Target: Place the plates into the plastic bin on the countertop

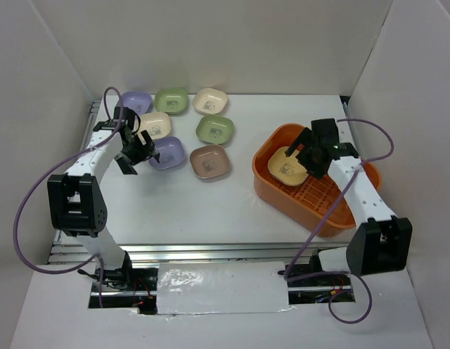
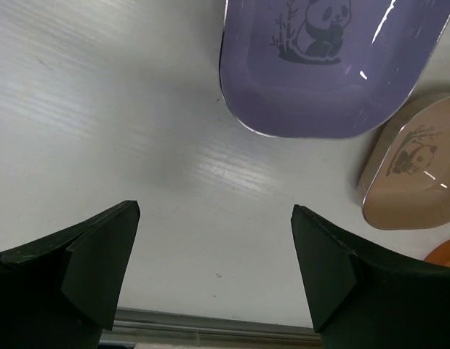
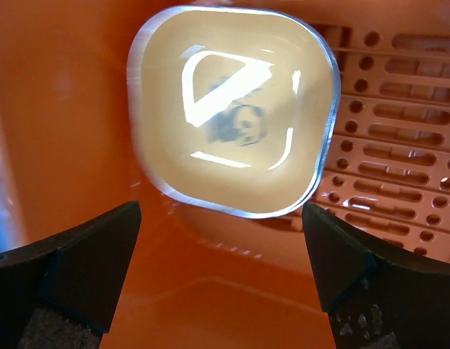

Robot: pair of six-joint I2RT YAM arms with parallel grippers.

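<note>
The right pincer (image 3: 221,211) is held apart above the cream plate (image 3: 232,109) inside the orange bin (image 3: 65,109); the left pincer (image 2: 215,211) is spread, presumably to grasp the purple plate (image 2: 326,80) ahead.

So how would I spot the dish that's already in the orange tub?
Find the big orange bin on the right of the white table. In its back-left corner, below the right end effector, is a pale yellow dish. It alone is inside the bin; the other dishes sit on the table.

No readable text, only panda prints on plates (image 2: 326,65)
</note>
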